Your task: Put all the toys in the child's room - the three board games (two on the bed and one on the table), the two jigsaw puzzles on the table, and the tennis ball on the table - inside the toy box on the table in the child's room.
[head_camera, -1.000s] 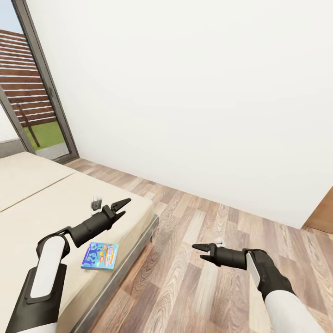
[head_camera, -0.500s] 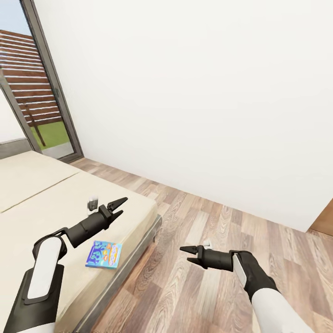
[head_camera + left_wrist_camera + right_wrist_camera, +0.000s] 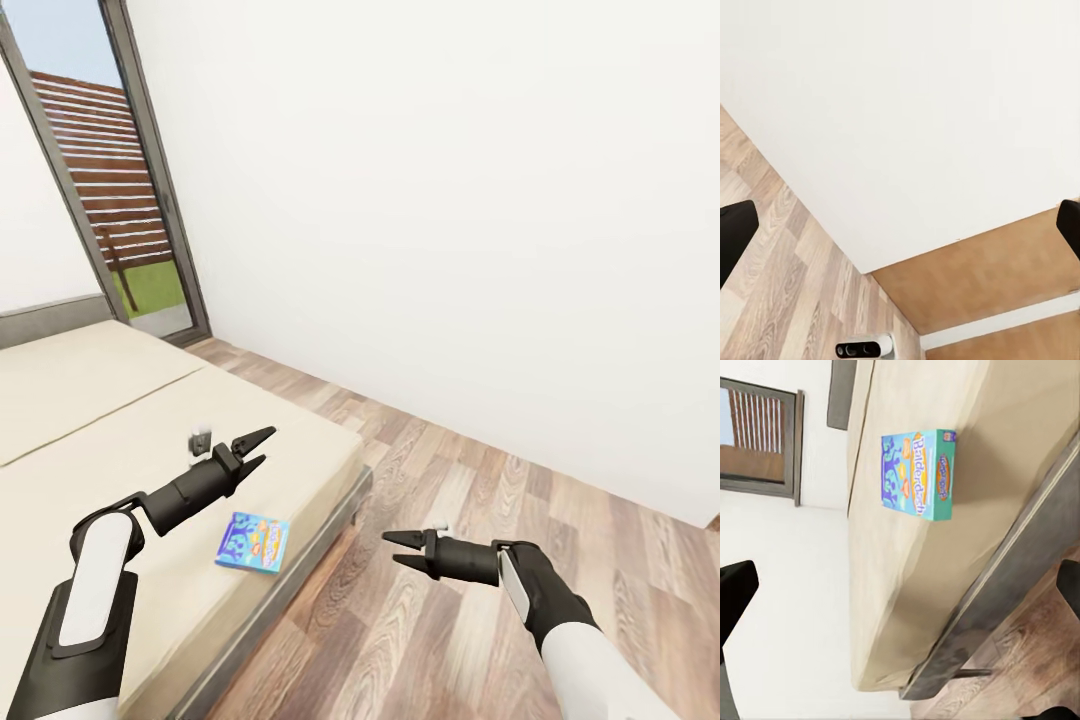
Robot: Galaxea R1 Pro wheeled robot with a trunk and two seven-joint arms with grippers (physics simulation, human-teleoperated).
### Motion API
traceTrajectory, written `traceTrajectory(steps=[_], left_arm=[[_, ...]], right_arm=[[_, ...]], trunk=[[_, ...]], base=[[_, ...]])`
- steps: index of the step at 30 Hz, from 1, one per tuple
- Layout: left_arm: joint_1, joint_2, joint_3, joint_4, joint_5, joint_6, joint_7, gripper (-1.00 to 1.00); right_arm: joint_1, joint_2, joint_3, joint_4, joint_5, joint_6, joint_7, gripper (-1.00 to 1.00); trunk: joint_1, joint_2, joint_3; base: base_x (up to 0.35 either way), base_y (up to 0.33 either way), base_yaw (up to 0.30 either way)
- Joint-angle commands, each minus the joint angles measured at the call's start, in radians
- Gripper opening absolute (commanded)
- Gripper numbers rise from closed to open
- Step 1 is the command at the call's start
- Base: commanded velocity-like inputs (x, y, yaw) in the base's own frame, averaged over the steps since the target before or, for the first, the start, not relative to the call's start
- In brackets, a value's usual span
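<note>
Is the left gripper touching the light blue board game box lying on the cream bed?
Apart. In the head view the left gripper hangs open above the bed, with bare cream cover showing between it and the light blue board game box.

A light blue board game [image 3: 254, 541] (cartoon print up) lies flat on the bed [image 3: 90, 420].

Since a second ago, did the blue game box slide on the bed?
No. The board game sits just as near the bed edge and corner as before. The whole picture shifted, so the camera turned, not the box.
</note>
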Motion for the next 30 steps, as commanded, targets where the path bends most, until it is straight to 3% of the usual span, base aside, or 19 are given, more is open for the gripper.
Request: traceTrajectory(steps=[1, 25, 30], left_arm=[[-0.001, -0.001, 0.003, 0.000, -0.009, 0.006, -0.010, 1.00], [0.000, -0.001, 0.004, 0.001, -0.011, 0.006, -0.009, 1.00], [0.000, -0.001, 0.004, 0.001, -0.011, 0.006, -0.009, 1.00]], right_arm=[[-0.001, 0.001, -0.004, 0.000, 0.005, 0.009, 0.011, 1.00], [-0.001, -0.018, -0.006, 0.003, -0.003, -0.008, 0.085, 1.00], [-0.008, -0.057, -0.010, 0.007, -0.004, -0.018, 0.092, 1.00]], trunk=[[0.000, 0.000, -0.001], [0.000, 0.000, 0.000], [0.000, 0.000, 0.000]], base=[[0.000, 0.000, 0.074], [0.000, 0.000, 0.016], [0.000, 0.000, 0.000]])
